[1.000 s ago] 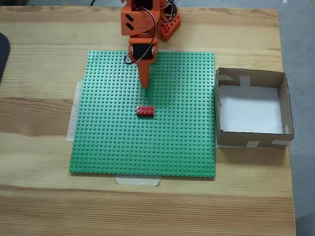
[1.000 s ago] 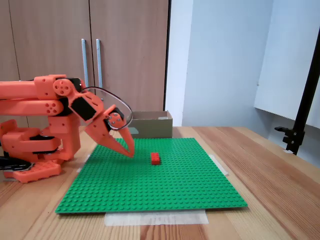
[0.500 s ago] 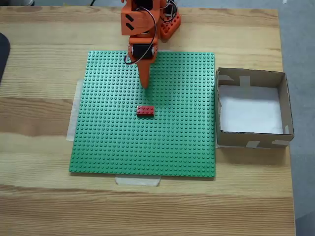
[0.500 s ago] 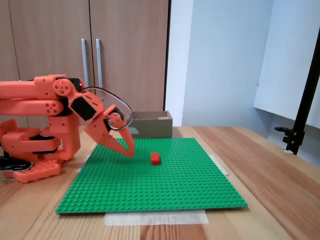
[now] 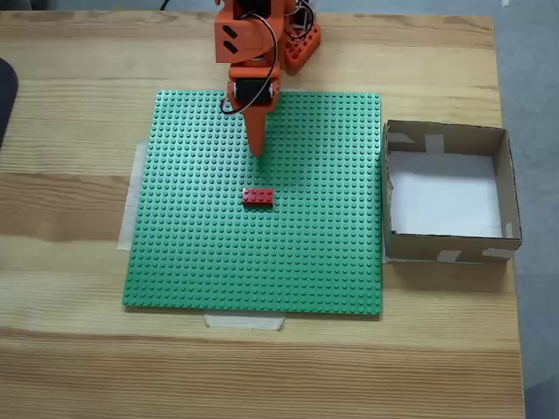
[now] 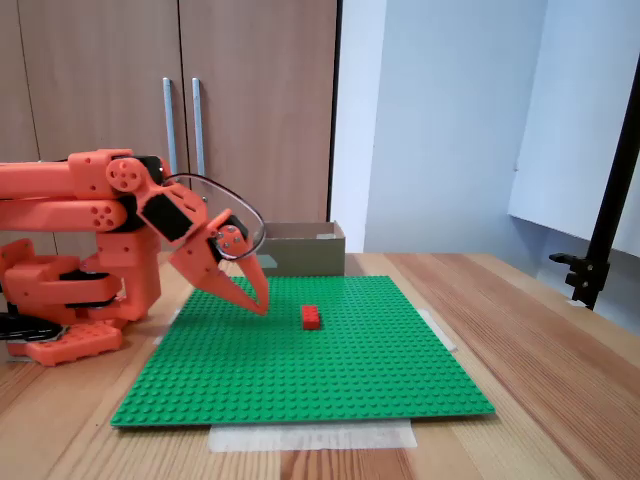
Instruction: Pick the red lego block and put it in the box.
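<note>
Orange jaws closed (nothing held)

Orange 3D-printed plastic robot arm (image 6: 90,200) of blocky segments, with black servo motor bodies (image 6: 172,215) set into the joints. A thin black cable (image 6: 225,190) loops over the wrist. The orange 2-finger gripper (image 6: 262,305) tapers to pointed tips. Round screw recesses mark the joint housings.

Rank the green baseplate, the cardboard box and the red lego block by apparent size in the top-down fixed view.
1. green baseplate, by far the largest
2. box, clearly smaller
3. red lego block, tiny

All lie at table level, so the order is sound.
</note>
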{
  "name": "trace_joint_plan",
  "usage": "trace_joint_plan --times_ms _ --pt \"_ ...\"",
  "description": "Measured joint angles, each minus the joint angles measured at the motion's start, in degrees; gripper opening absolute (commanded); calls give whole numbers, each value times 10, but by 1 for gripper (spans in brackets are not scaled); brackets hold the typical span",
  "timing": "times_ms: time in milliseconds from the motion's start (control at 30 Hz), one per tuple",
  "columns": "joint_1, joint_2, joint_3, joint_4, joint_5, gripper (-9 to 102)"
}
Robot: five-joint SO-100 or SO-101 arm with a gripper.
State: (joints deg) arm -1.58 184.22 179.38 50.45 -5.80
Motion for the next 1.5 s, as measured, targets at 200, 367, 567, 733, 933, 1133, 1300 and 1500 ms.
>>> trace_joint_plan --times_ms 200,367,567,733,933,1133,1300,1500 --pt "0 0 0 0 0 -1" --pt "0 0 0 0 -10 -1" --pt "-1 0 0 0 0 -1" --pt "8 -4 -14 11 16 -1" --pt "11 -101 -94 27 14 -1" --pt "23 -200 -214 54 0 -1" --pt "45 -296 -316 77 -8 -1" --pt "45 -425 -449 118 8 0"
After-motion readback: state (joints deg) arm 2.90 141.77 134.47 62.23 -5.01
